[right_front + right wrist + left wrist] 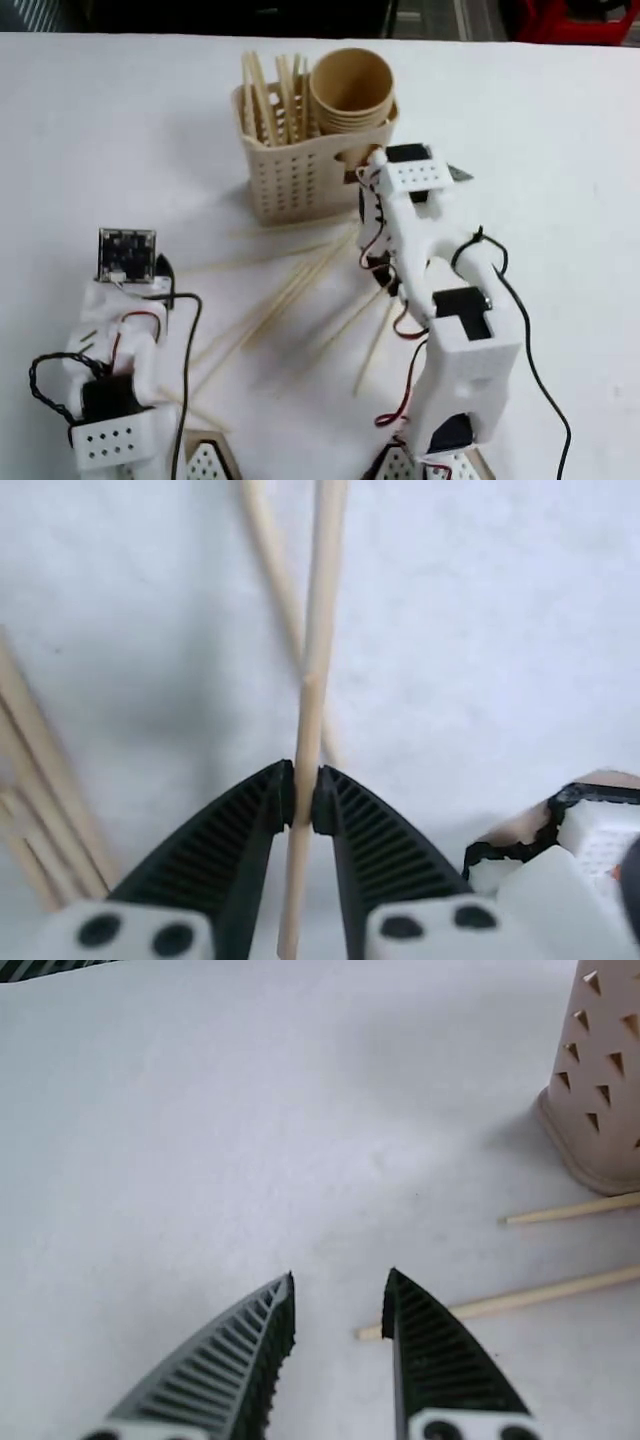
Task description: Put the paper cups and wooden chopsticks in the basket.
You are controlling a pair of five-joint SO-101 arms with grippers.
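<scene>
My right fingers (270,815) are clenched on one chopstick (308,730), just on the near side of the basket (300,175). Left fingers (250,1350) hang released over the bench (200,1110). Cups (350,85) sit stacked in the basket, and loose chopsticks (285,295) lie scattered between the arms.

White-shelled arms (455,340) carry black motors, red and black cables, and ribbed black gripper fingers (230,850).

Cream perforated basket (300,185), tan paper cups (352,85), pale wooden chopsticks (322,580), white table (100,120)
</scene>
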